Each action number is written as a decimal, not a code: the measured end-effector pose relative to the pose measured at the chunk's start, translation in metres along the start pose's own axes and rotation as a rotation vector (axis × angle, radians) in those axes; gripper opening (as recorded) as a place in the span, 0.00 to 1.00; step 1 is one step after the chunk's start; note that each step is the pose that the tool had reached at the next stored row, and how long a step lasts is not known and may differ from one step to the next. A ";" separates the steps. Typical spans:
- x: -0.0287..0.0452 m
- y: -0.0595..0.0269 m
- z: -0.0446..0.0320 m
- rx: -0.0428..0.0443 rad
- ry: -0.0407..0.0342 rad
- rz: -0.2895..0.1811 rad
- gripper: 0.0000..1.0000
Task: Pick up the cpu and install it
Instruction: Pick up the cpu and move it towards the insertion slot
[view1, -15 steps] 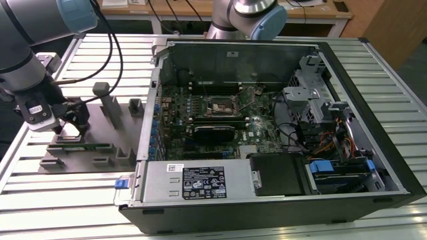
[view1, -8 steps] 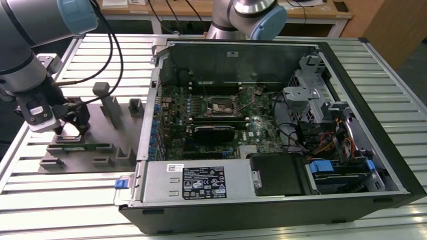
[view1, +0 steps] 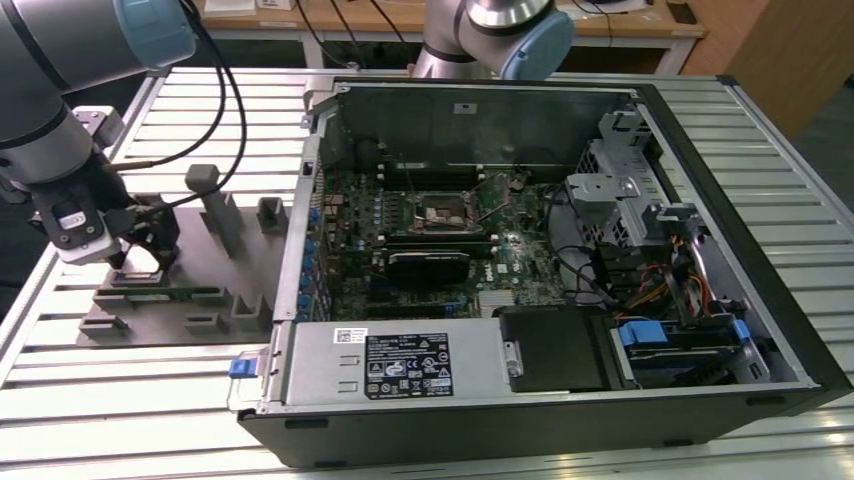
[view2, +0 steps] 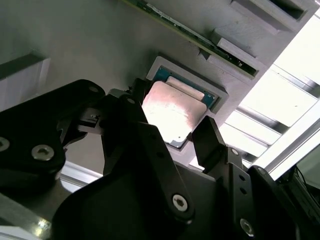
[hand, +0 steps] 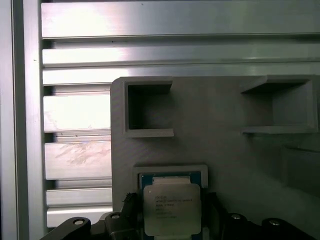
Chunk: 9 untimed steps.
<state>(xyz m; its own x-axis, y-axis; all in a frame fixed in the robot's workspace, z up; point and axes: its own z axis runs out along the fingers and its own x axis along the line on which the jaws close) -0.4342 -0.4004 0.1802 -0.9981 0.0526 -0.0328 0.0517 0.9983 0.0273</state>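
Note:
The cpu (view2: 172, 112) is a small square chip with a pale silver top and a thin green rim, also seen as cpu (hand: 171, 209) in the first wrist view. It sits at or just above a square nest (hand: 170, 170) in the grey fixture plate (view1: 160, 325). My gripper (view1: 140, 262) is low over that nest at the exterior view's left. Its black fingers (view2: 207, 137) stand on two opposite sides of the chip, not yet closed on its edges. In the open computer case, the motherboard's socket (view1: 445, 212) lies uncovered.
Grey upright blocks (view1: 214, 205) and a green board strip (view1: 167, 293) stand on the fixture beside the gripper. The case wall (view1: 300, 240) rises between fixture and motherboard. Inside are a black finned block (view1: 427, 265), cables (view1: 627, 280) and a power supply (view1: 400, 365).

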 end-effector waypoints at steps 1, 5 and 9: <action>0.0000 0.0000 -0.0001 0.0000 0.0001 0.000 0.65; 0.0000 0.0000 -0.0004 0.0001 0.0002 0.000 0.63; 0.0000 0.0000 -0.0007 0.0001 0.0002 0.000 0.55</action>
<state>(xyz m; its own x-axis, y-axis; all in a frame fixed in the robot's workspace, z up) -0.4342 -0.4004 0.1809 -0.9981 0.0526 -0.0327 0.0518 0.9983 0.0272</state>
